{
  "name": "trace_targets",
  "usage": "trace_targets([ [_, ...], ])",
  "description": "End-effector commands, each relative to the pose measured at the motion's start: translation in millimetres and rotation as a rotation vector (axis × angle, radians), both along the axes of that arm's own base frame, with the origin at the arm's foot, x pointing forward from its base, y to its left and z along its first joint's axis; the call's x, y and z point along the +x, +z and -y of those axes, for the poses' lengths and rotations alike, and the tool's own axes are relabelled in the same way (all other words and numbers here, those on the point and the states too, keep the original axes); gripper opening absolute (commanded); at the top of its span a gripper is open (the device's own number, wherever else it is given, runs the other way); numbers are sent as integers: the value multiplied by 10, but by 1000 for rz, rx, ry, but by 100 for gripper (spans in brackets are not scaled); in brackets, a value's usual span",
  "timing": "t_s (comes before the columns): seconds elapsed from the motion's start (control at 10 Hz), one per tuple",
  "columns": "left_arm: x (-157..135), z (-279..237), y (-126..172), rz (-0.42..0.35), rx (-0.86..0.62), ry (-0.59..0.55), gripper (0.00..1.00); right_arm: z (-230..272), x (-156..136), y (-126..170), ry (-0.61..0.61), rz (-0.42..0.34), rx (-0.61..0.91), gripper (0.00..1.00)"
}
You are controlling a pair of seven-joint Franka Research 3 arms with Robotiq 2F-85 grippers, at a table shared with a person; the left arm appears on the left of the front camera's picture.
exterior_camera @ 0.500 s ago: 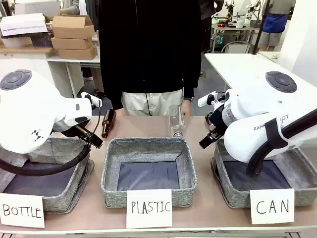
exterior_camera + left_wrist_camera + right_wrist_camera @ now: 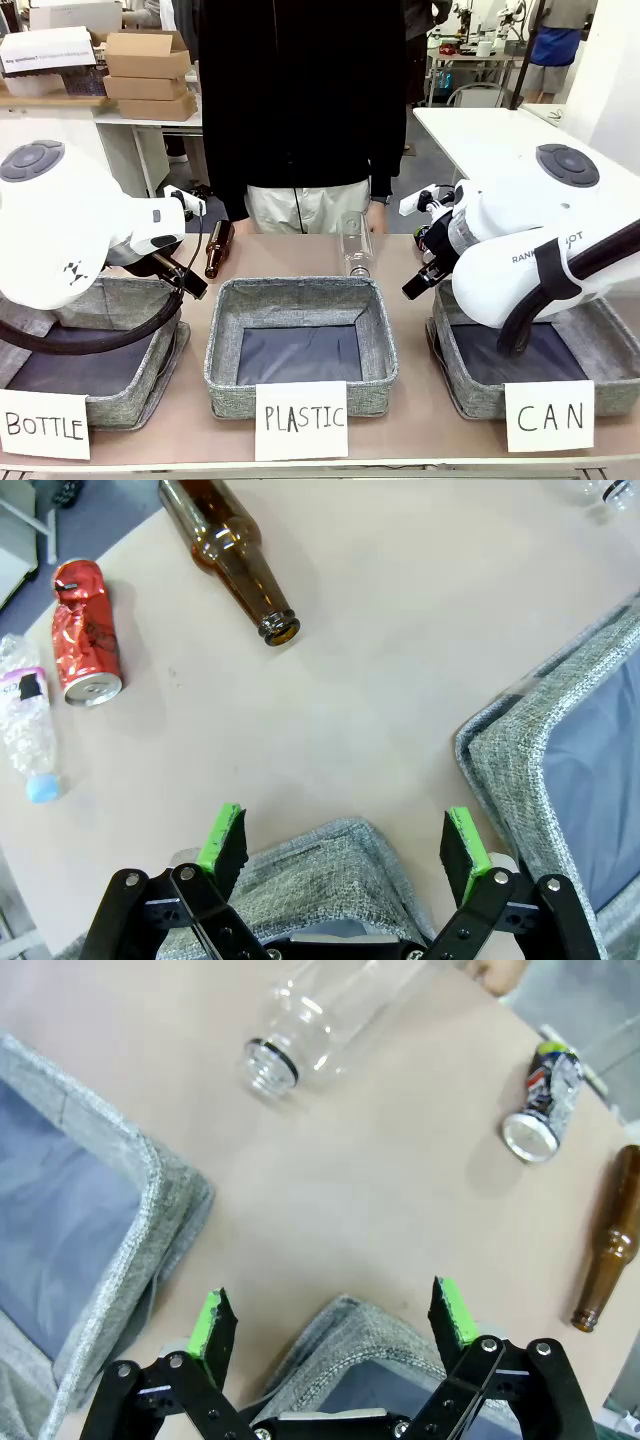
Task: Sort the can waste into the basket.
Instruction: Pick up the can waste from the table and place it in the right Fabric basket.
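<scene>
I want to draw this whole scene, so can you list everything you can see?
Baskets: three, grey, along the near edge: BOTTLE basket, PLASTIC basket, CAN basket.
Signs: three, white paper, one on each basket front.
Cans: two: red can toward the left, silver can toward the right.
Brown bottles: two: one behind the PLASTIC basket's left corner, one beside the silver can.
Clear plastic bottles: two: one behind the PLASTIC basket, a crushed one beside the red can.
Person: one, dark top, far side.
Left gripper: black, green pads, open, above the BOTTLE basket's corner.
Right gripper: same, open, above the CAN basket's corner.
</scene>
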State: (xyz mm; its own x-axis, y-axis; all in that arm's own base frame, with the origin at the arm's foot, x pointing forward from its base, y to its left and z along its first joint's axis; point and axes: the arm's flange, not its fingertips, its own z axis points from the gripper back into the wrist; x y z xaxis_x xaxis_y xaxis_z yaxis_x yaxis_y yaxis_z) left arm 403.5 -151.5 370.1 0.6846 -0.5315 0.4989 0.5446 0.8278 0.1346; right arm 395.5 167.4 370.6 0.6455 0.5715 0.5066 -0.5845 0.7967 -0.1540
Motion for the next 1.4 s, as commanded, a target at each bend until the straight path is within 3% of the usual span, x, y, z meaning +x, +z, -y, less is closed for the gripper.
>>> trace_targets([
  [0.0, 0, 1, 0, 0, 0, -1, 100, 0, 0, 1, 0, 0, 1, 100],
  [0.4, 0, 0, 0, 0, 0, 0, 100, 0, 0, 0, 0, 0, 0, 100],
  [0.5, -44, 24, 354, 27, -36, 30, 100, -74, -61, 329, -82, 24, -26, 100],
  [0.6, -171, 1, 827, -15, -125, 129, 100, -72, -262, 726, -85, 89, 14, 100],
  [0.7, -407, -110, 1222, 64, -181, 181, 100, 4, -547, 1073, -60, 169, 29, 100],
  [0.8, -730, -218, 1500, 53, -196, 180, 100, 129, -868, 1296, -21, 117, 4, 100],
  [0.9, -1046, -251, 1585, -80, -221, 17, 100, 236, -1106, 1366, 60, -41, 54, 100],
  [1.0, -1349, -234, 1520, -64, -132, -192, 100, 328, -1311, 1356, 61, -56, 57, 100],
  [1.1, -1553, -172, 1336, 135, 101, -338, 100, 378, -1411, 1322, 9, 58, 48, 100],
  [1.2, -963, -101, 1760, -26, -189, -1, 100, 27, -897, 1537, 24, 26, 48, 100],
  [1.3, -963, -101, 1760, -26, -189, -1, 100, 27, -897, 1537, 24, 26, 48, 100],
])
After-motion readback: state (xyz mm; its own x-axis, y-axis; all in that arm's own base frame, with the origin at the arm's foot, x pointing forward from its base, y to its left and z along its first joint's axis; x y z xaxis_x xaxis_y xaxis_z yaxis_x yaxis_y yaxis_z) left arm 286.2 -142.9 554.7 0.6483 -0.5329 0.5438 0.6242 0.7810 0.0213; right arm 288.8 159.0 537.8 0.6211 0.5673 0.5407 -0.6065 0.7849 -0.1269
